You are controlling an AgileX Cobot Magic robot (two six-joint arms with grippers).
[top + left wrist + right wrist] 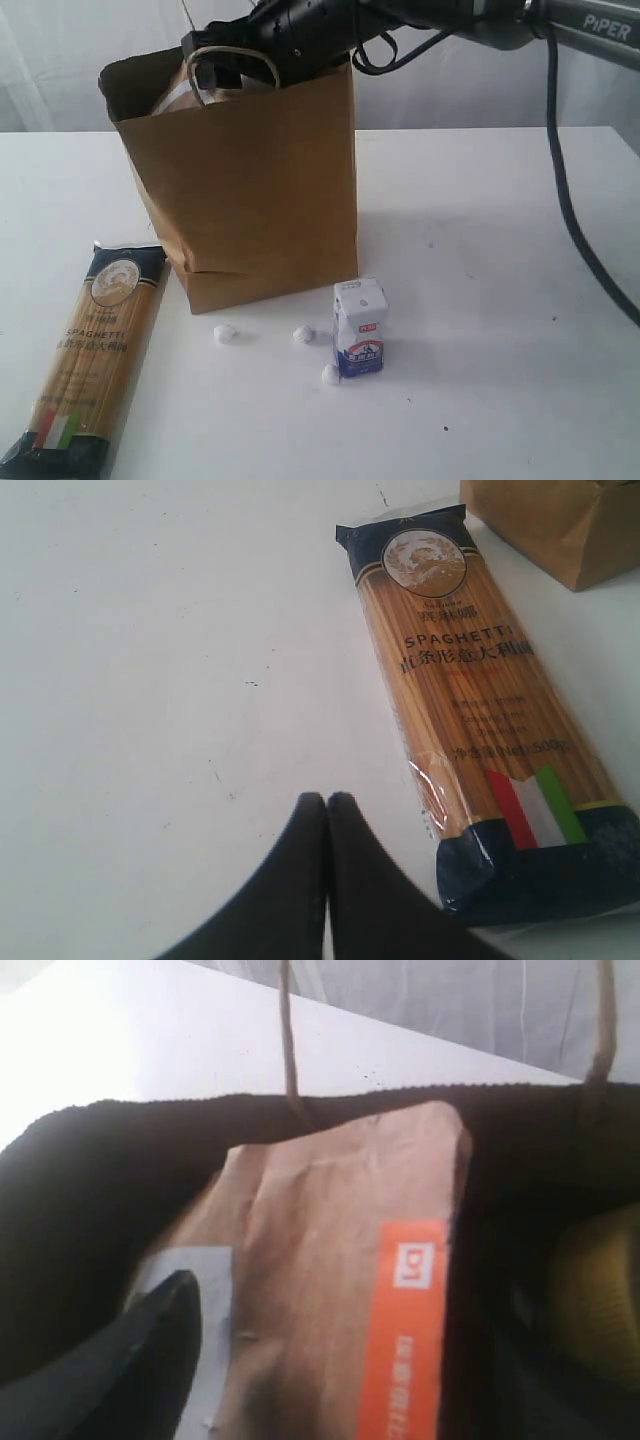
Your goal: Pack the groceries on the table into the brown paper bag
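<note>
At the mouth of the brown paper bag [250,190], right gripper [210,60] sat against brown orange-labelled pouch [330,1290]; its jaws were spread, not pinching. Risk: handle [288,1050] could snag on withdrawal, tipping bag.

Setting: robot test lab, a staged bench. Evidence: bare white table [500,300]; white curtain [50,60] hung as backdrop; robot arm [590,25] lettered "PiPER", trailing a loose black cable [571,210]; a few groceries laid out — paper bag [250,190], spaghetti packet [95,350], small carton [359,328].

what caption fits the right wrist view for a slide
Brown orange-labelled pouch inside the brown paper bag, a right gripper finger beside it
</note>
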